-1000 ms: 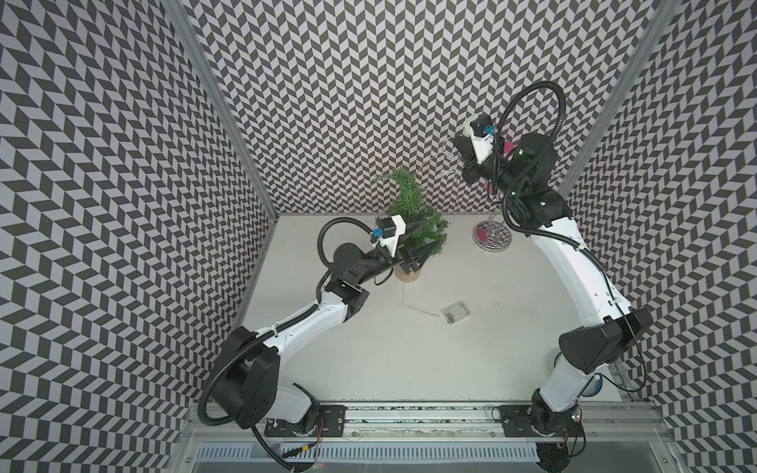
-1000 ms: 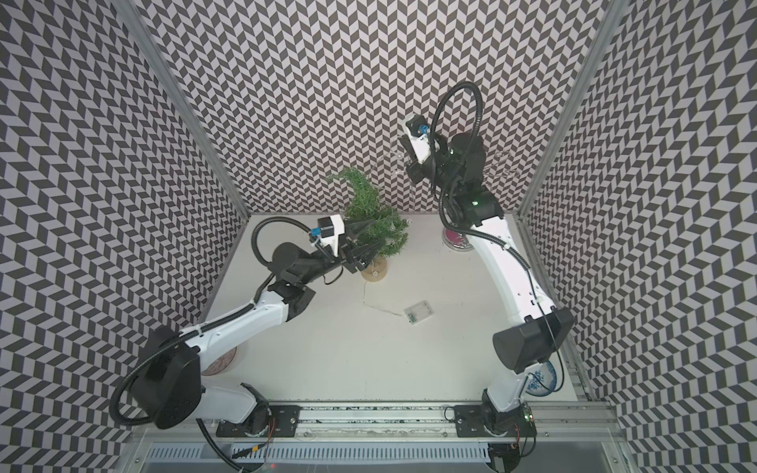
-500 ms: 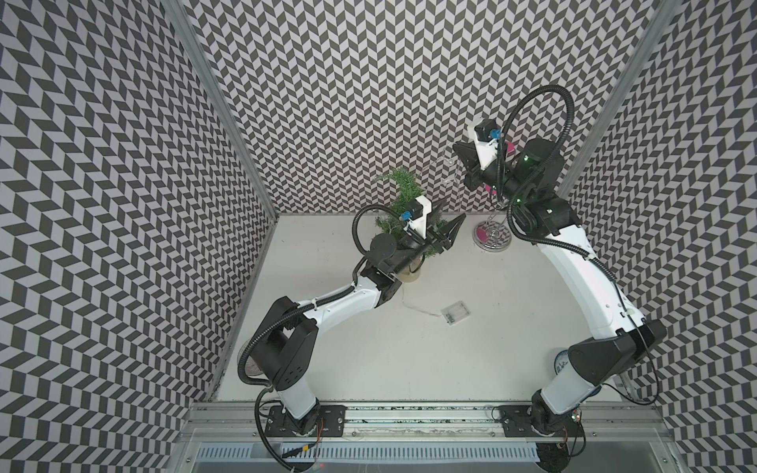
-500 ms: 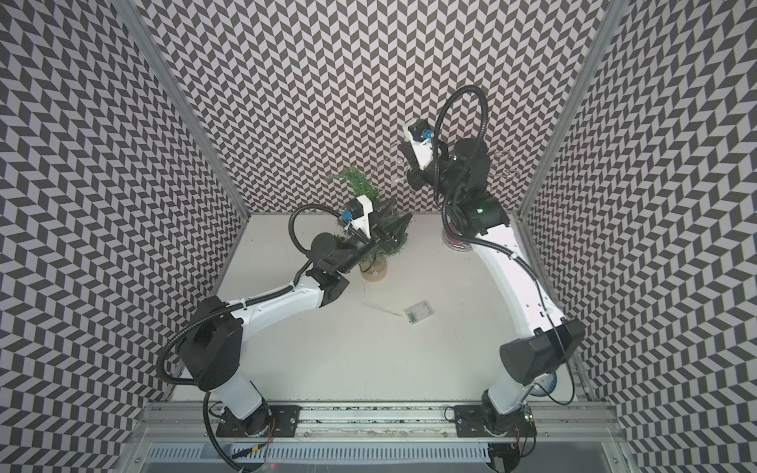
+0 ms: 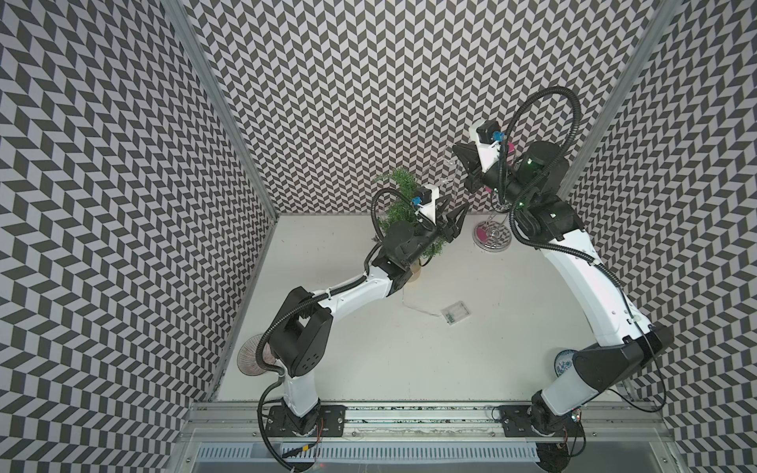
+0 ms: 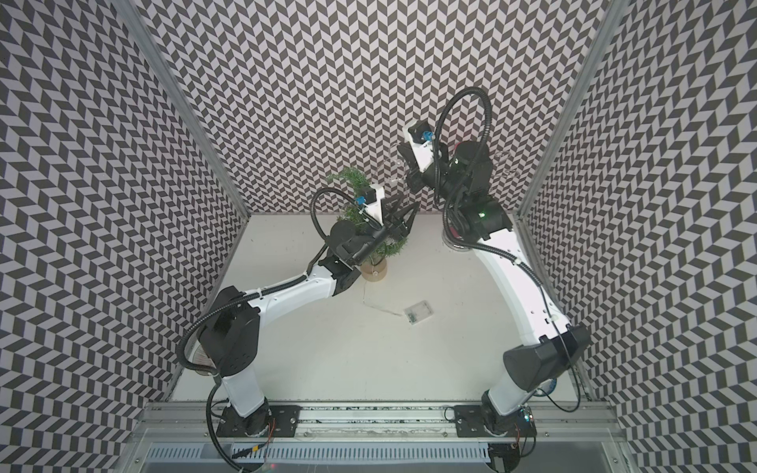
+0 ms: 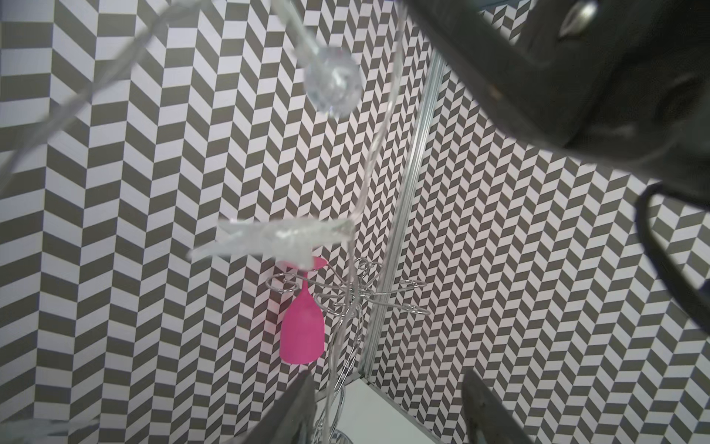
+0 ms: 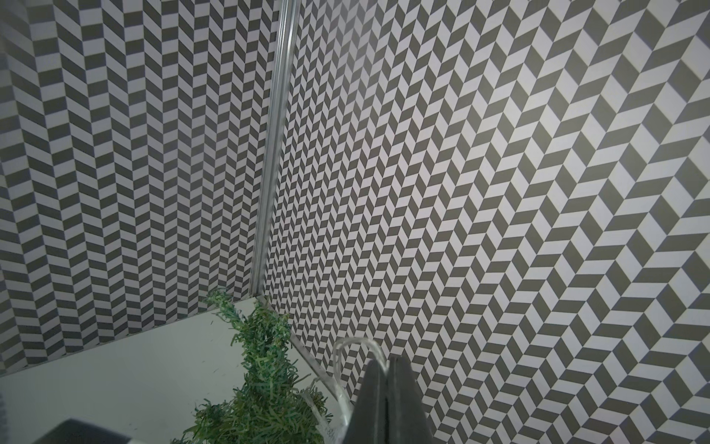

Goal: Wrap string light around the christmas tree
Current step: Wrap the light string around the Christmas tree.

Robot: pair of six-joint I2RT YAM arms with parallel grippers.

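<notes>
1. Two claws matter here. The left gripper is seen with its jaws spread and nothing clamped. It is raised just beside the christmas tree, which lies at its 9 o'clock in both top views.
2. In the left wrist view, a thin strand of the string light appears to run down into the gap between the spread fingers, close beside one of them. Whether it is touched cannot be told.
3. Outward at 12 to 1 o'clock, and higher, the right gripper is pressed together on the string light. A loop of it is seen pinched there in the right wrist view.
4. From that pinch the long axis of the string light is judged to fall steeply toward 7 o'clock, past the left gripper and down to the christmas tree. A bulb and a star shape are carried on this span.
5. At 6 o'clock of the left gripper, well apart on the table, the battery box lies flat. Its wire is trailed toward 10 o'clock, to the tan base.
6. The left gripper is the nearer to the christmas tree, so a closing on the hanging span is judged to be what the coming move turns on. The chrome rack, at 4 o'clock, should be kept clear of.
</notes>
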